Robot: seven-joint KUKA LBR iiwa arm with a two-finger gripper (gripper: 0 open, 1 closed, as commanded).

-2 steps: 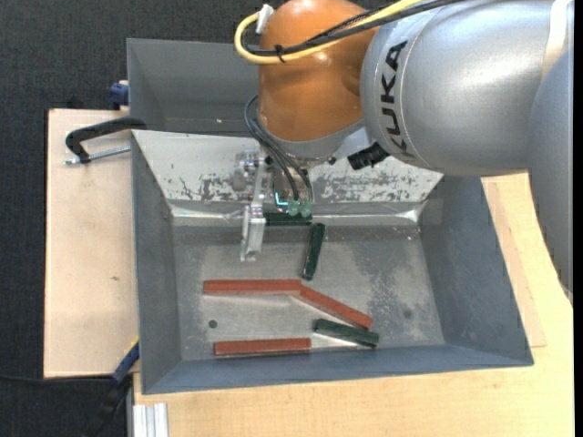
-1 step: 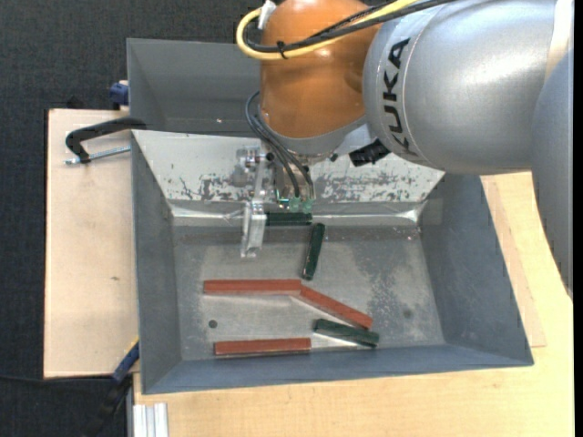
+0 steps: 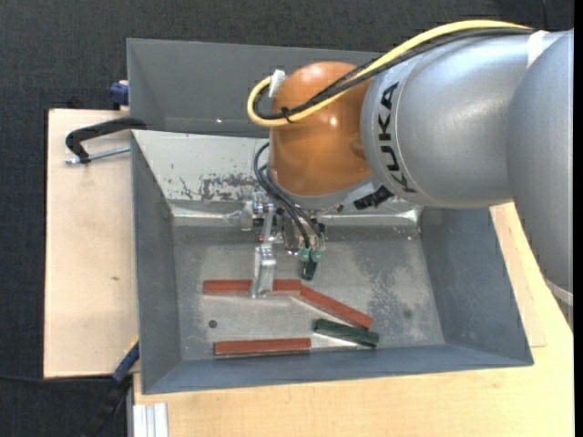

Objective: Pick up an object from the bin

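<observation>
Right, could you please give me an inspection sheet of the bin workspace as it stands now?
Surface: grey metal bin floor, scuffed and speckled.
Job's things: upper red-brown stick lies flat mid-bin, under the gripper; slanted red-brown stick runs from its end toward the view's right; lower red-brown stick lies near the front wall; dark green stick lies by that one's right end.
Clutter: nothing seen.
Grippers: gripper is low over the upper red-brown stick; whether it touches it cannot be told.
Cables: yellow cable loops over the orange wrist cover.
Surroundings: dark ground beyond the bin.
</observation>
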